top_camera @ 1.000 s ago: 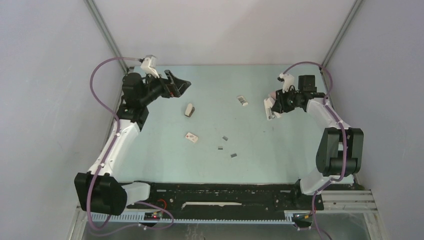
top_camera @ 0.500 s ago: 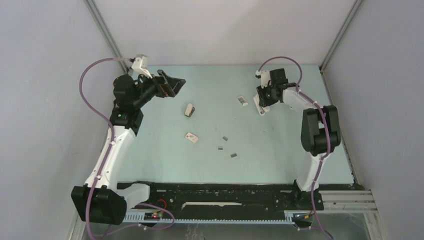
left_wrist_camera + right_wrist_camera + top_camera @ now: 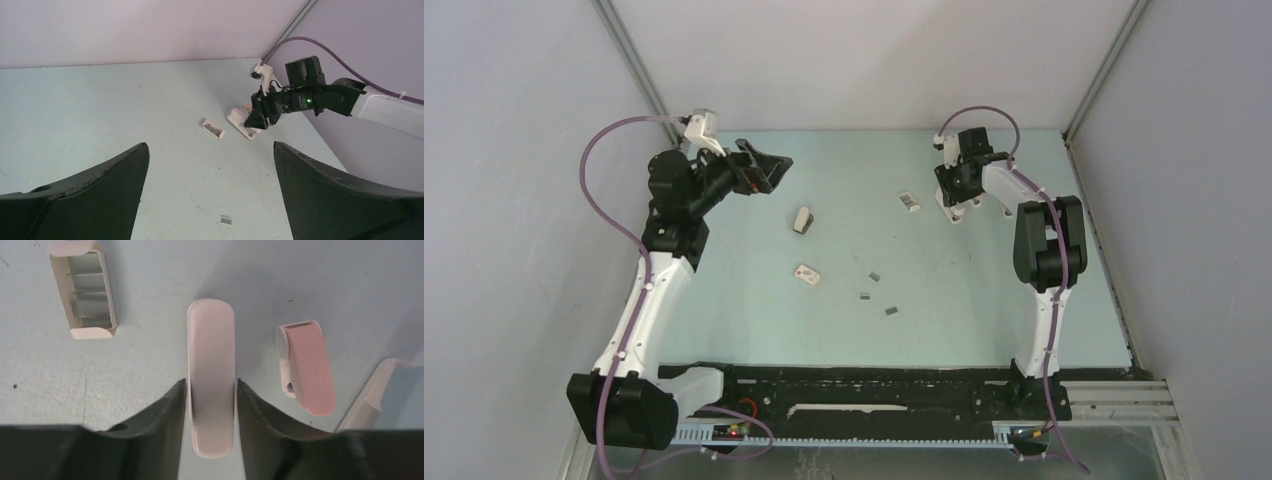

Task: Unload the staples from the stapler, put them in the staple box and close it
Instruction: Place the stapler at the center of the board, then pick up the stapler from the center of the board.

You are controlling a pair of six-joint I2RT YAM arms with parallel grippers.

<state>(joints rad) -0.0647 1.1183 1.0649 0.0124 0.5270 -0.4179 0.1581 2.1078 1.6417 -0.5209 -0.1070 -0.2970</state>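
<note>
Right wrist view: the slim, glossy, round-ended white stapler (image 3: 210,340) is between the opening right jaws at the bench's (image 3: 984,300) far right. Left jaws are held wide open, empty; tiny grey metal staples (image 3: 874,275) lie mid-bench, easily scattered.

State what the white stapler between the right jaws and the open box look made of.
White stapler: likely plastic, smooth, slightly glossy, soft highlights on its rounded top. Open box: probably thin card, matte, folded end flaps; the strips inside look like grey metal.
</note>
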